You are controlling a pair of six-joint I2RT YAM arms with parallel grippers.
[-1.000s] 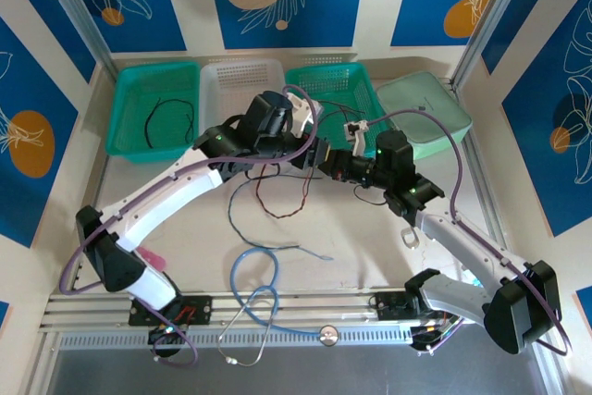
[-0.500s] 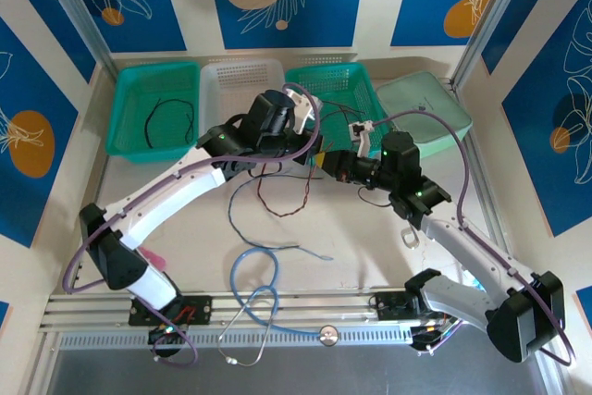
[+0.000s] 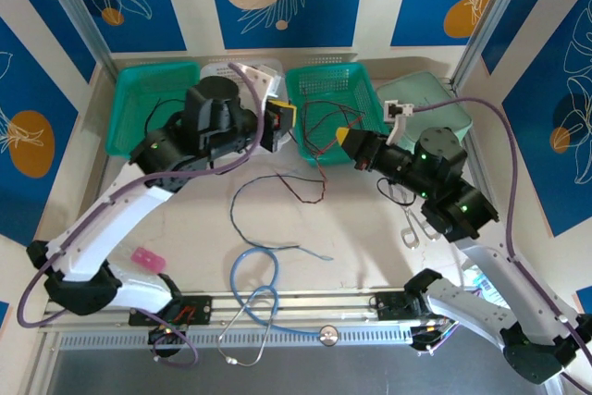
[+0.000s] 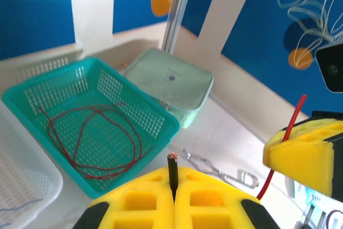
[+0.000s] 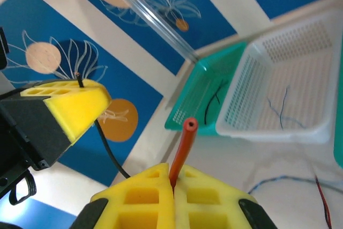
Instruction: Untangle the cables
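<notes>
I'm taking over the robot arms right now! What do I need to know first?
Left gripper: jaws shut on the end of a black cable.
Right gripper: jaws shut on the end of a red cable.
Done: a coiled red cable lies in the teal basket, a short black cable in the far teal basket, and a blue wire in the white basket.
Left: the loose strands cross on the table. They probably need pulling apart and binning.
</notes>
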